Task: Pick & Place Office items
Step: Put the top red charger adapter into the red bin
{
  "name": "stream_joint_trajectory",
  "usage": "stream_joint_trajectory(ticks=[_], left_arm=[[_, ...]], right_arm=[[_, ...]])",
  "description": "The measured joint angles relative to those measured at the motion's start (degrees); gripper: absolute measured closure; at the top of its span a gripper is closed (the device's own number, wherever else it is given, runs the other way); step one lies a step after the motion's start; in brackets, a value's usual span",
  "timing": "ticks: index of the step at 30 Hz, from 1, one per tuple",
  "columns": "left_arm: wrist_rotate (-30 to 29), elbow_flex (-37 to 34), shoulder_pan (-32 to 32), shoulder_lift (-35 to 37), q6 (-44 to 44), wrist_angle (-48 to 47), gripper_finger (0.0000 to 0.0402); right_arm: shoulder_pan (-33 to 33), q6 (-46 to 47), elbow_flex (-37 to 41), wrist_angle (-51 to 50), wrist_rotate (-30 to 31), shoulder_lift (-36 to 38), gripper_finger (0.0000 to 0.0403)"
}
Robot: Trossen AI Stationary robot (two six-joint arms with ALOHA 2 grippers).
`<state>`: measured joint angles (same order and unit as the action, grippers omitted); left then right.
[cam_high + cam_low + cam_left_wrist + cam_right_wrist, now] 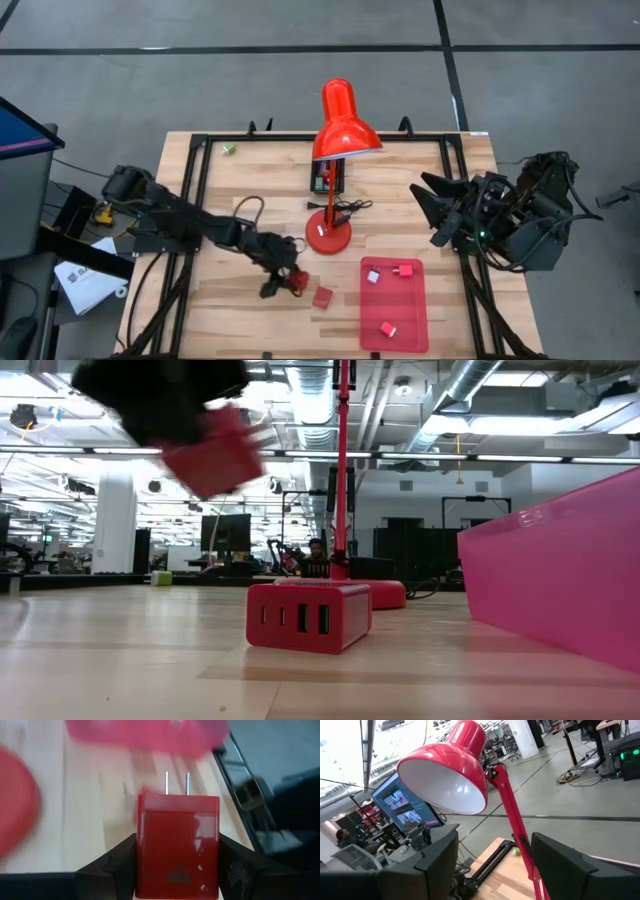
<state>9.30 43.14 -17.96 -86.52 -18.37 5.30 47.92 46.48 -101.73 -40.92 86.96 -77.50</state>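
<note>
Left gripper carries a red charger toward the tray

The left gripper [283,279], at about 7 o'clock from the tall red desk lamp's [335,130] base, has its jaws clamped on the flat sides of a red plastic plug-in charger block [177,847], prongs forward and lifted off the wooden table [230,320], likely so it clears a second red block [322,296] lying short of the flat pink rectangular tray [412,330]. Three small pieces already sit in that tray. The right gripper [433,212] waits at the table's 3 o'clock edge, fingers spread.

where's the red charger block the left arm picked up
The red charger block is clamped in the left end effector, lifted above the table's front middle, just left of another red block and the pink tray.
</note>
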Motion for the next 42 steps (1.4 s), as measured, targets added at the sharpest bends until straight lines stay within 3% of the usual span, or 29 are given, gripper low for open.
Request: stream_joint_trajectory(ticks=[11,21,29,39,42], left_arm=[[-6.45,21.55,2.62,-20.09,5.06,4.98,0.0203],[-6.21,38.55,5.92,-33.06,5.07,5.36,0.0203],[-6.06,42.21,5.84,-37.30,5.06,6.15,0.0203],[-6.06,42.22,5.99,-37.42,4.87,6.34,0.0203],[-6.52,42.22,5.99,-37.42,4.65,6.31,0.0180]], right_arm=[[0.50,0.03,0.04,1.56,0.09,-2.13,0.0158],[1.62,0.02,0.02,2.49,0.10,-2.38,0.0158],[1.62,-0.01,0.02,2.60,0.11,-2.38,0.0158],[1.62,-0.23,0.02,2.62,0.11,-2.38,0.0158],[1.62,-0.29,0.02,2.62,0.11,-2.38,0.0158]])
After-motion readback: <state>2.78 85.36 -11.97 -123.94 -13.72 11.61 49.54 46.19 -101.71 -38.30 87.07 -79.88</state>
